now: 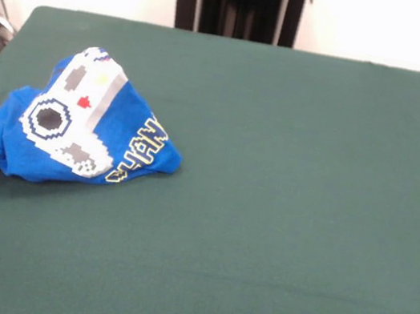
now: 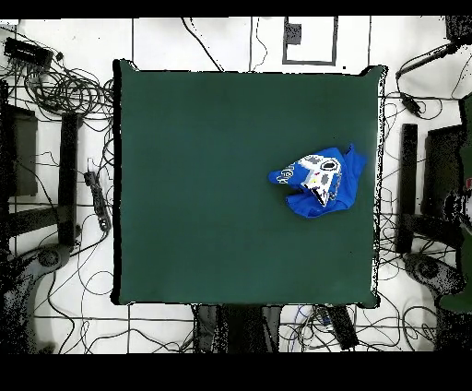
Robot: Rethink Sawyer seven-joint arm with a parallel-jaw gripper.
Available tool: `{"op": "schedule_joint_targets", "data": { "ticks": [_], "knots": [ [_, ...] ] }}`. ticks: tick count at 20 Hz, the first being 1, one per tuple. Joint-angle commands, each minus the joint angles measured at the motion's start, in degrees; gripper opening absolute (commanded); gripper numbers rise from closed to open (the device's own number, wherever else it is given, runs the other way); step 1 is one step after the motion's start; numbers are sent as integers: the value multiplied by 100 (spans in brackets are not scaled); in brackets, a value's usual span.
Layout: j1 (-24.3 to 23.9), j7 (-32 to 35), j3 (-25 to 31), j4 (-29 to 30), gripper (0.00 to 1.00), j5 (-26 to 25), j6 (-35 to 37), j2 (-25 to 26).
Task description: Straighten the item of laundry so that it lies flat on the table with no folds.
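Observation:
The item of laundry (image 1: pixel 76 129) is a small bright blue T-shirt lying crumpled and folded over itself near the left edge of the table (image 1: pixel 280 218) in the front view. Its white-grey pixel controller print faces up, with yellow-outlined lettering along the folded right flap. One blue part sticks out toward the table's left edge. From overhead the same shirt (image 2: pixel 320 181) lies bunched close to the right edge of the dark green table (image 2: pixel 203 184). The gripper shows in neither view.
Beyond the far edge of the table stands the robot's black pedestal (image 1: pixel 239 1). Cables and black stands (image 2: pixel 69 175) crowd the floor around the table on both sides in the overhead view.

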Motion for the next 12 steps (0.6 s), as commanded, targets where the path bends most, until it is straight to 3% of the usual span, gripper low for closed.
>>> {"op": "schedule_joint_targets", "data": {
  "ticks": [1,12],
  "knots": [
    [261,-99,938,609,0,-101,-42,368],
    [159,-98,1107,679,0,-70,-195,376]
  ]
}}
